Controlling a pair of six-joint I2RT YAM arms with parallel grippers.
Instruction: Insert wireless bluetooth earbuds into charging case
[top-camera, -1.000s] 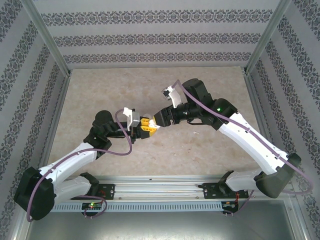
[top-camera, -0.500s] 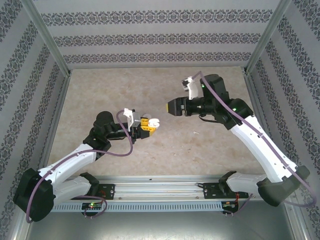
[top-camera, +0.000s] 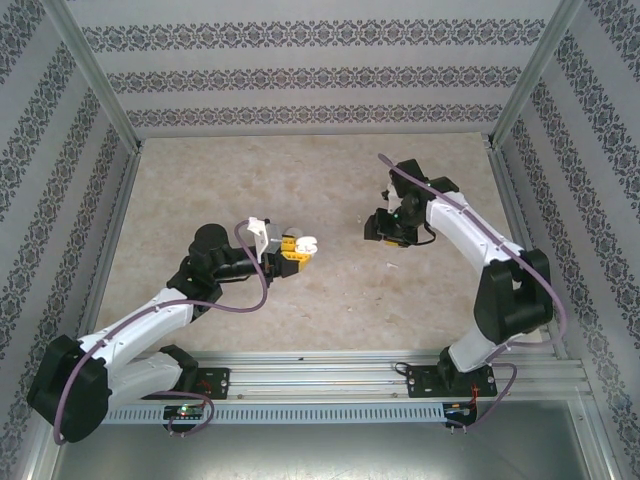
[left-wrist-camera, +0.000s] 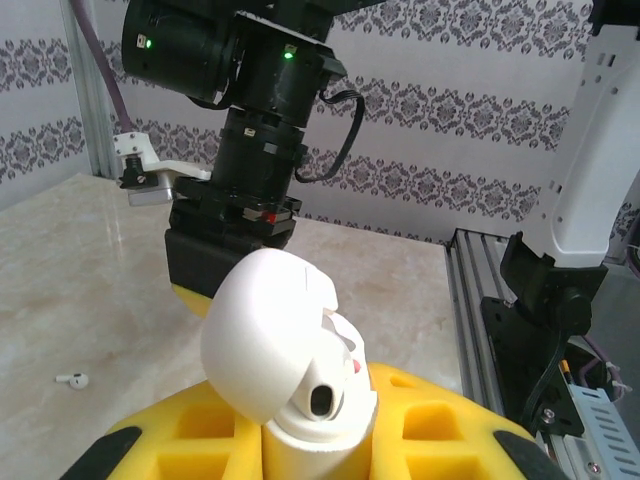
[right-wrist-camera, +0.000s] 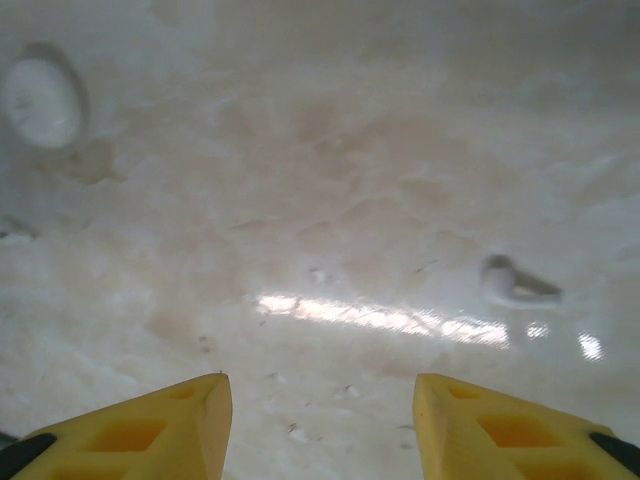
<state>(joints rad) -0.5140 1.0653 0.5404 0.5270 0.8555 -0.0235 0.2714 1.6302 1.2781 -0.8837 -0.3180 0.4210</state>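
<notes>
One tiny white plastic earbud (right-wrist-camera: 515, 283) lies on the beige marble bench (right-wrist-camera: 330, 150), to one side of the wide, empty right hand (right-wrist-camera: 320, 420). A misaligned pinch could flick it away. The left hand (left-wrist-camera: 315, 440) grips the open small white glossy charging case (left-wrist-camera: 270, 340).

We see bright, even light from above in the top view. The table (top-camera: 330, 290) looks pale, and the arms drop only faint, soft shadows on it. The right wrist view is foggy and blurry all over. A white streak of glare lies on the table just below the middle, running toward 3 o'clock. The earbud (right-wrist-camera: 515, 283) at 3 o'clock is a fuzzy smudge with a grey shadow. In the left wrist view the charging case (left-wrist-camera: 275, 345) shines up close, a bit grey underneath.
</notes>
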